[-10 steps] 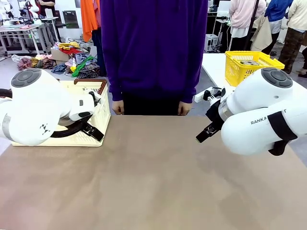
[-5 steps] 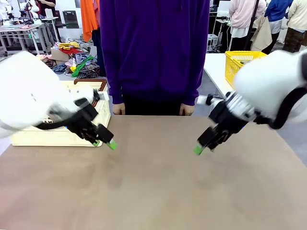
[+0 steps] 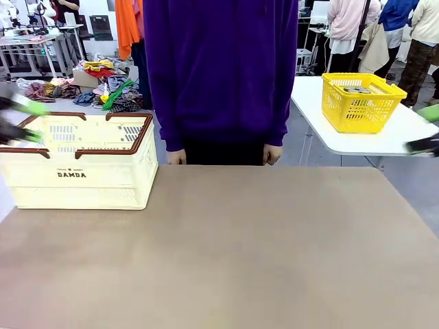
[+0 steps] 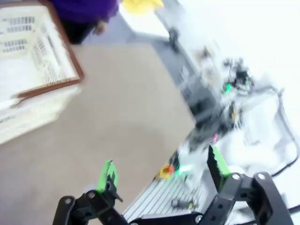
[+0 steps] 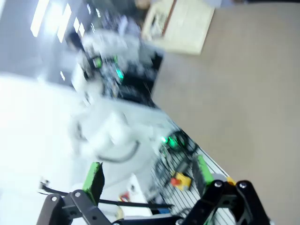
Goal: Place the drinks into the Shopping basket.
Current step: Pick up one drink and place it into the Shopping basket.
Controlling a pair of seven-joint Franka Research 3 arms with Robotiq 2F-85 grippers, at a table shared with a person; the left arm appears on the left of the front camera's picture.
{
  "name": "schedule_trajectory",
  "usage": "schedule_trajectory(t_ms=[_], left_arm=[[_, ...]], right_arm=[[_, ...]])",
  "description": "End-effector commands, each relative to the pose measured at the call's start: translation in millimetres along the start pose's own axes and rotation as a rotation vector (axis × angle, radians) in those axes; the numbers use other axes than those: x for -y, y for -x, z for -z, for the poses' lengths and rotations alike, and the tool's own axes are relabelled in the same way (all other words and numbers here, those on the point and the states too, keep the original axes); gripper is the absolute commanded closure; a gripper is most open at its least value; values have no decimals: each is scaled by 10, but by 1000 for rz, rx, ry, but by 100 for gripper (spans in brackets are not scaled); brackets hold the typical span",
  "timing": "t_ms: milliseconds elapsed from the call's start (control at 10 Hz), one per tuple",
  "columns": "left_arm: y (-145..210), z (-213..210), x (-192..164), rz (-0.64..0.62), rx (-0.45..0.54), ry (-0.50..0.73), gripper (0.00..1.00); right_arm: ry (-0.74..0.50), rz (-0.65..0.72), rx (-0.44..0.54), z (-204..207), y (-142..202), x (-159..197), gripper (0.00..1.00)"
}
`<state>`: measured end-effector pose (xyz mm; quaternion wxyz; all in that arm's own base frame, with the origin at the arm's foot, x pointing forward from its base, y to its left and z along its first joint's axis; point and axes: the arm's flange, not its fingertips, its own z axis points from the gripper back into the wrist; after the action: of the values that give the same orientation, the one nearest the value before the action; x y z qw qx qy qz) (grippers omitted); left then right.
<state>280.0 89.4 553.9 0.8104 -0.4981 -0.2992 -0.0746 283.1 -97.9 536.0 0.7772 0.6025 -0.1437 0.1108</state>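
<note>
The Shopping basket (image 3: pixel 75 175), cream-white with a brown rim and "DAMDA" on its side, stands on the brown table (image 3: pixel 226 253) at the far left. It also shows in the left wrist view (image 4: pixel 33 89) and, blurred, in the right wrist view (image 5: pixel 180 26). The drinks are out of view. My left gripper (image 3: pixel 27 121) is a blur at the left edge, over the basket's left end, open with nothing between its fingers (image 4: pixel 161 168). At the right edge, off the table, my right gripper (image 3: pixel 426 130) is blurred and open, holding nothing (image 5: pixel 149 172).
A person in a purple top stands at the far edge, with one hand (image 3: pixel 177 156) and the other hand (image 3: pixel 272 154) hanging at the table's rim. A yellow basket (image 3: pixel 360 101) sits on a white side table at the back right.
Both arms have swung out from the middle of the table to the picture's left and right edges. The basket, half hidden by the left arm before, now shows whole. Both grippers stayed open.
</note>
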Motion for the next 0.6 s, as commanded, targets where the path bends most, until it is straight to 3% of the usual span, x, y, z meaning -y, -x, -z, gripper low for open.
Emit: schedule_trajectory(t_ms=[0,200,400,500], left_arm=[[331,-795,-458,-45,324,22,0],[650,-1269,-773,-97,488,54,0],[758,-1292,-822,-108,572,52,0],[713,-1189,-840,-101,520,-14,0]], right_arm=[[-91,141,329,-695,161,496,0],[-161,247,491,-1182,536,920,0],[-168,310,552,-1301,709,1180,0],[-98,309,569,-1228,716,1193,0]])
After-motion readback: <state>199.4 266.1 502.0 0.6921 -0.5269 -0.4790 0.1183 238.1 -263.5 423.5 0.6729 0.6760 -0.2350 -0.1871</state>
